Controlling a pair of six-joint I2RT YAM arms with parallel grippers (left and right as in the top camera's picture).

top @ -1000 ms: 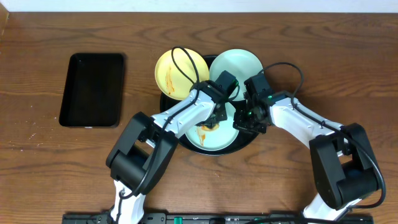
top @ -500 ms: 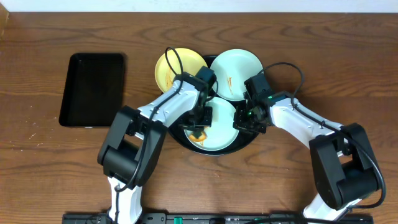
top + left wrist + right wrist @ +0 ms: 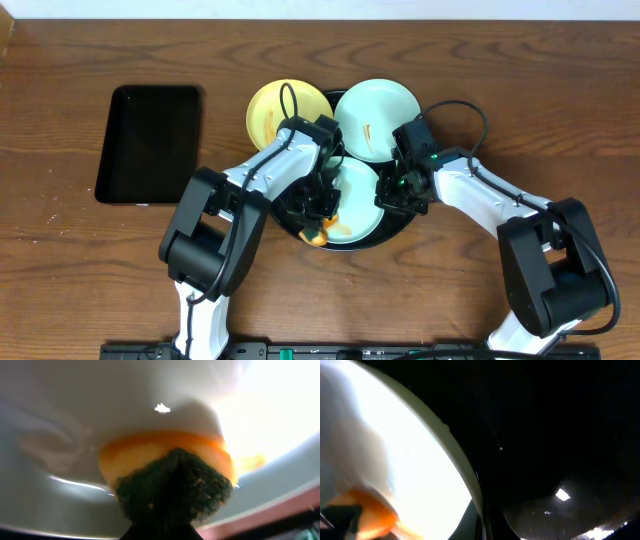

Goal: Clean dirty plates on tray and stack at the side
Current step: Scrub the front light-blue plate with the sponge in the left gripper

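Note:
The round black tray (image 3: 402,226) holds a mint-blue plate (image 3: 360,195) at its front, with an orange smear near the front edge. A pale yellow plate (image 3: 268,112) and a second mint-blue plate (image 3: 380,105), both smeared, rest on the tray's back rim. My left gripper (image 3: 314,218) is shut on an orange sponge (image 3: 317,237) with a dark scrub side (image 3: 172,485), pressed onto the front plate (image 3: 100,410). My right gripper (image 3: 389,196) grips that plate's right rim (image 3: 462,467) over the tray (image 3: 560,435).
A smaller rectangular black tray (image 3: 148,143) lies on the wooden table at the left. Both arms reach in from the front edge and cross over the round tray.
My left gripper has slid the sponge from the plate's back right toward its front left. The smear on the plate has shrunk. The right arm has not moved.

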